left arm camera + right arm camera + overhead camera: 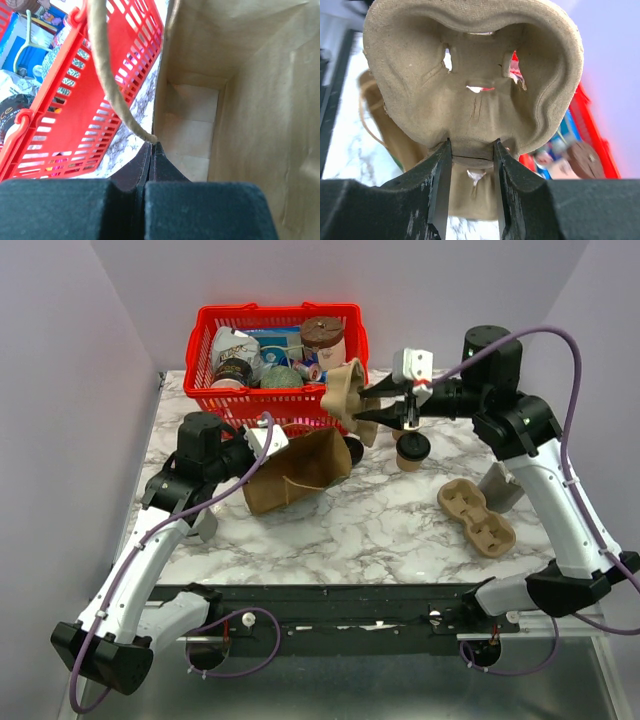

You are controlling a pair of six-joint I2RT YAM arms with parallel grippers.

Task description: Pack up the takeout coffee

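The job looks like it is near its start. The coffee cups stand on the table [400, 530], just beside the right gripper [374, 406], and they are not in anything yet. The left gripper [151, 149] is pinched tight shut on the top edge of the paper bag [250, 100], next to its string handle, and holds the bag's mouth open. Inside, the bag looks empty right down to the bottom. The right gripper is closed part way on the edge of a cup holder [470, 65] and holds it up in the air, near the front of the red basket [200, 355]. So I think this is what is left: the cup holder has to go into the bag, and then the cups into the cup holder. Now the count. There is more than one coffee cup on the table, one paper bag, and one red basket full of other things. There are two cup holders: the one in the air and a second cup holder [477, 517] lying flat on the table near the right arm. There is one cup with a brown lid [322, 338] in the basket. There are two arms.
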